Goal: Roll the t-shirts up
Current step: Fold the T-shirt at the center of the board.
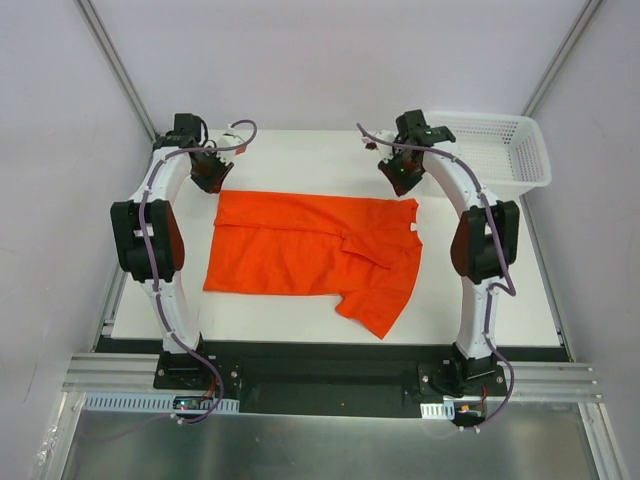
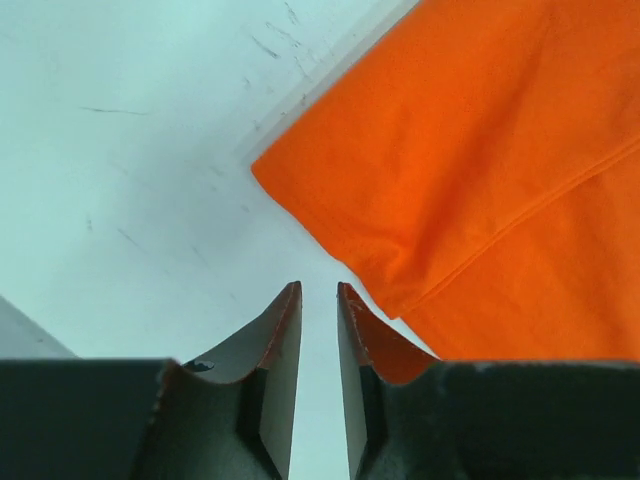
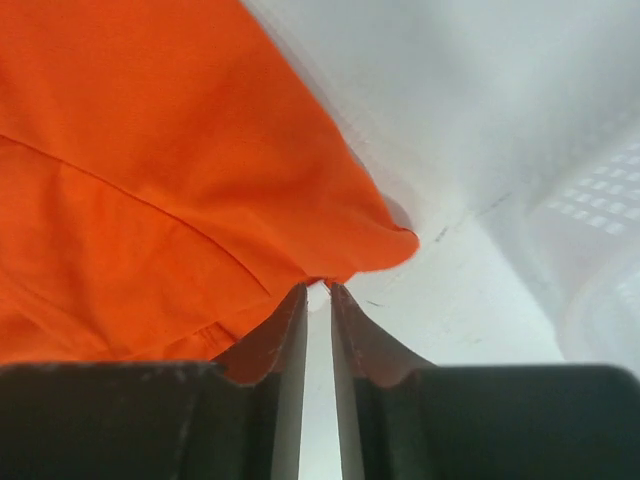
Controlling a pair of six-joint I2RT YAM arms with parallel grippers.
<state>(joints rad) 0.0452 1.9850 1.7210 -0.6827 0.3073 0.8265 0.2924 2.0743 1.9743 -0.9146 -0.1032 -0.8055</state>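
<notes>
The orange-red t-shirt point(image 1: 310, 250) lies flat on the white table, folded over itself, with one sleeve pointing to the near right. My left gripper point(image 1: 210, 176) hovers over the table just beyond the shirt's far left corner point(image 2: 275, 175). Its jaws point(image 2: 318, 290) stand nearly together with a thin gap and hold nothing. My right gripper point(image 1: 403, 180) is at the shirt's far right corner point(image 3: 395, 235). Its jaws point(image 3: 318, 287) are also nearly together, and the tips hover above the fabric edge with bare table showing between them.
A white mesh basket point(image 1: 520, 150) stands at the far right corner of the table and also shows at the right of the right wrist view point(image 3: 600, 220). Grey walls enclose the table on both sides.
</notes>
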